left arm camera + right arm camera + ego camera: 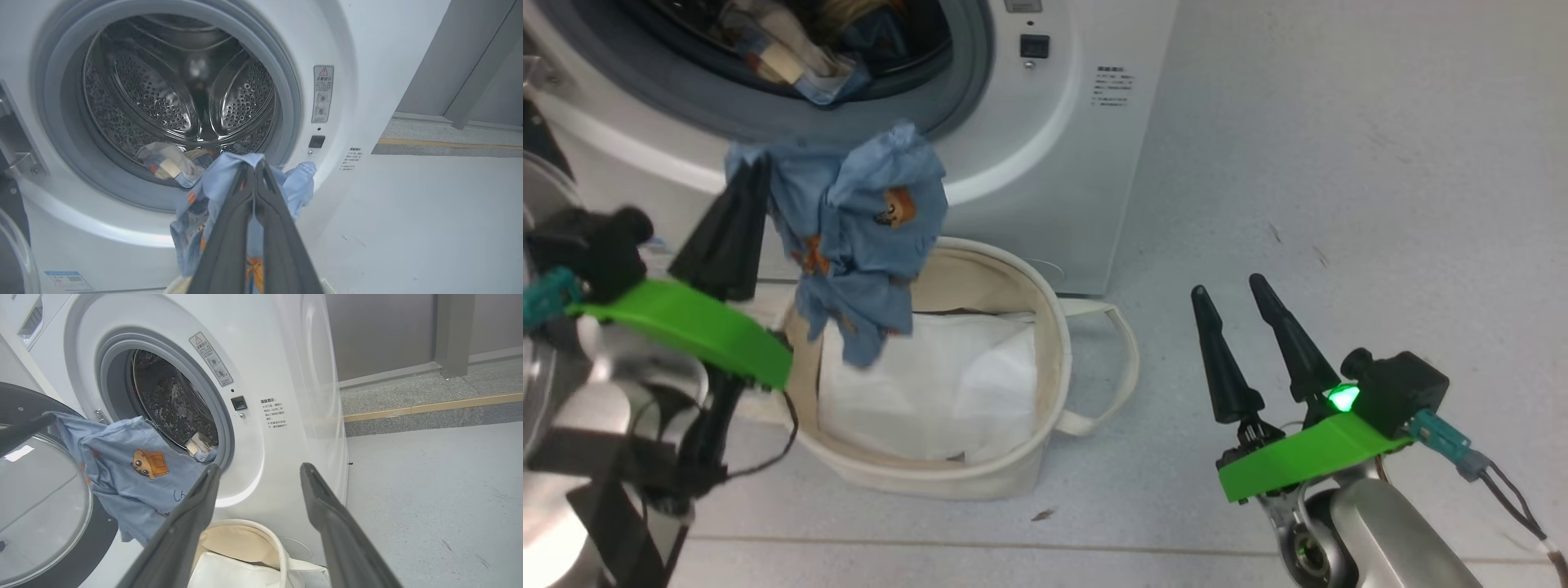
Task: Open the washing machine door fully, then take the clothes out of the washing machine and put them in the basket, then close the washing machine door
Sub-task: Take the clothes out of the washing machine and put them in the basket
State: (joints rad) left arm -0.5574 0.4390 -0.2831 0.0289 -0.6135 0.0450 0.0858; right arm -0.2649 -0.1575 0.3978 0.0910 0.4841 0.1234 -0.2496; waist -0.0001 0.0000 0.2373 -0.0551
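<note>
Loosely crumpled blue clothes, orange cartoon prints, in clamped left hand; right hand splayed.

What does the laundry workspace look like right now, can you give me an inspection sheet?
Surface: grey floor, few scuffs.
Job's things: washing machine door open; blue garment hangs above basket; more clothes in drum.
Clutter: small brown scrap on floor by basket.
End effectors: left end effector shut on blue garment; right end effector open, empty.
Cables: black wire at left wrist; wires at right wrist.
Surroundings: grey wall, raised kerb.
</note>
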